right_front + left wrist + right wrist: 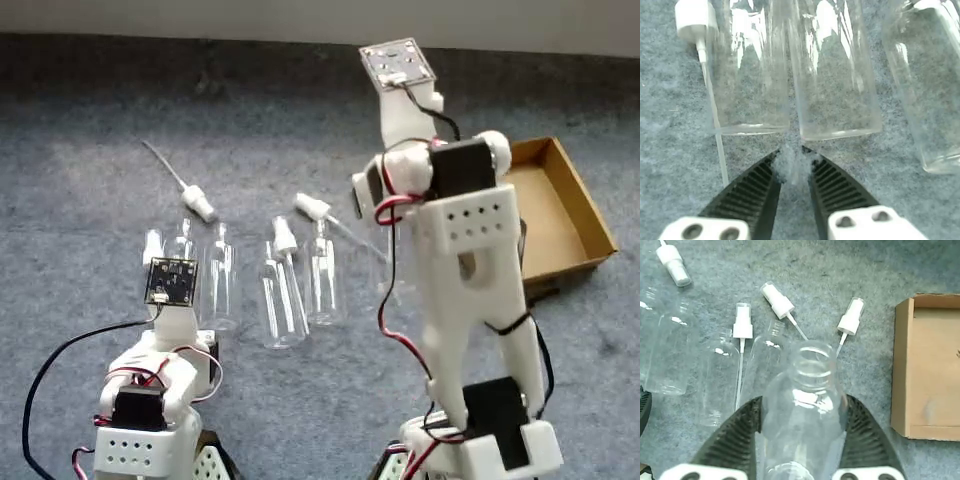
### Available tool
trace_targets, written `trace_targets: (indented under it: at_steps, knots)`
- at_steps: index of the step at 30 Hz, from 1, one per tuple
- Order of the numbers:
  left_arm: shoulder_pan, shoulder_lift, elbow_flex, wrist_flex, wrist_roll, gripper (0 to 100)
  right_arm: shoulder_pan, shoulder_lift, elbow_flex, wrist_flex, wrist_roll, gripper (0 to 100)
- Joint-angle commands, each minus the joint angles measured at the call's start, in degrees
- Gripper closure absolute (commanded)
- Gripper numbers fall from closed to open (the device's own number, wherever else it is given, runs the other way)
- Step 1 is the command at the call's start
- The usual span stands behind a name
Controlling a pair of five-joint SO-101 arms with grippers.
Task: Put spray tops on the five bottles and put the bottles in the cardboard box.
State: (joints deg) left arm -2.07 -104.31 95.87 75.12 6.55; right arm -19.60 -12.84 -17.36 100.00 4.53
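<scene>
Right gripper (802, 405) jaws closed around 1 uncapped bottle (807, 385) near the cardboard box (927, 365); left gripper (791, 154) narrowly parted, empty; recommend holding the neck steady while the left fetches a spray top (850, 317) stem-first.

Bottles (283, 290) left of cardboard box (555, 220)
</scene>
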Motion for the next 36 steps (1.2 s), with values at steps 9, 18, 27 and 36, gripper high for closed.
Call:
trace_targets:
  at_steps: [9,18,27,36]
  knots:
    - [0.7,0.0,1.3,0.2,-0.2,99,-0.3,-22.5,18.8,0.0,0.8,96.1]
    - [0.7,0.0,1.3,0.2,-0.2,99,-0.3,-39.1,40.5,-12.5,0.8,96.1]
    - [0.7,0.0,1.3,0.2,-0.2,99,-0.3,-58.7,66.9,-26.8,0.8,96.1]
    - [0.7,0.0,1.3,0.2,-0.2,99,-0.2,-66.2,78.2,-36.5,4.3,96.1]
